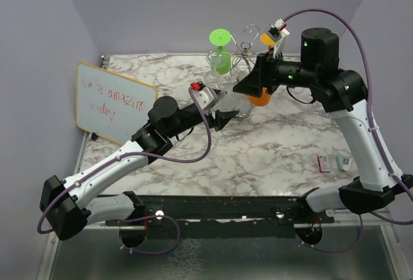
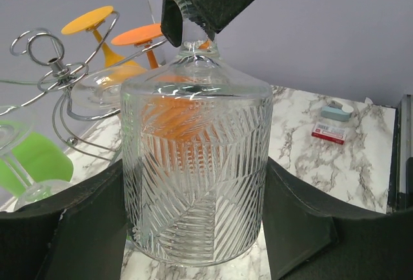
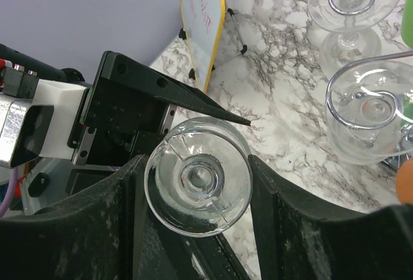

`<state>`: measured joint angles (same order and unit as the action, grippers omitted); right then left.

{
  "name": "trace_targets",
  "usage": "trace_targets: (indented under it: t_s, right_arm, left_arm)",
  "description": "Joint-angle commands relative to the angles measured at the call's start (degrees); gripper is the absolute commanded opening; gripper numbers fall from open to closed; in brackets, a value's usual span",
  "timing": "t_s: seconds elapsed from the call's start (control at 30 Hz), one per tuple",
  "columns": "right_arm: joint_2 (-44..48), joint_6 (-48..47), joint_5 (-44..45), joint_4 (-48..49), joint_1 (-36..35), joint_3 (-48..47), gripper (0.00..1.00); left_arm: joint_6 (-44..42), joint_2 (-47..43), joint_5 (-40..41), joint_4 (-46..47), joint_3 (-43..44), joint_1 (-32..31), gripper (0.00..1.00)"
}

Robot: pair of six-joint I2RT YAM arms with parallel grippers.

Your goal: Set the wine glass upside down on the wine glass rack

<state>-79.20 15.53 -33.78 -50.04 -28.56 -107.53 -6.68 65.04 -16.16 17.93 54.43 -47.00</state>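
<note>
Wine glass [image 2: 193,177] was clear cut glass with a ribbed leaf pattern on a straight-sided bowl. It was inverted, stem and round foot up. It was off the wine glass rack [image 2: 55,73], just beside its chrome curls and high over the marble table [image 2: 310,157]. Left gripper [image 2: 193,164] was clamped on the bowl, one finger on each side. Right gripper [image 3: 197,160] pinched the foot's rim from above. Orange-footed glasses [image 2: 87,20] already hung foot-up on the rack, and a green one [image 2: 39,157] sat at the left edge.
</note>
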Motion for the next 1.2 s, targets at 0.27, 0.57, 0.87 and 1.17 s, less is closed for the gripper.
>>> trace_targets:
  t_s: [0.27,0.57,0.87,1.17]
  right_arm:
    - [-6.6,0.3,4.0,1.6,-2.6,-9.8,0.05]
    - [-11.5,-0.5,6.2,1.3,-4.0,-15.4,0.01]
    - [-13.5,-1.0,7.8,2.5,-4.2,-17.3,0.01]
    - [-17.4,-0.9,10.2,6.8,-4.2,-23.4,0.01]
  left_arm:
    - [4.7,-1.3,8.1,1.6,0.4,0.0,0.63]
    - [4.2,-0.8,19.3,-3.5,3.1,0.0,0.90]
    - [4.3,-3.9,26.2,-8.2,4.0,0.0,0.99]
    - [14.4,-15.1,35.7,-23.0,8.1,0.0,0.99]
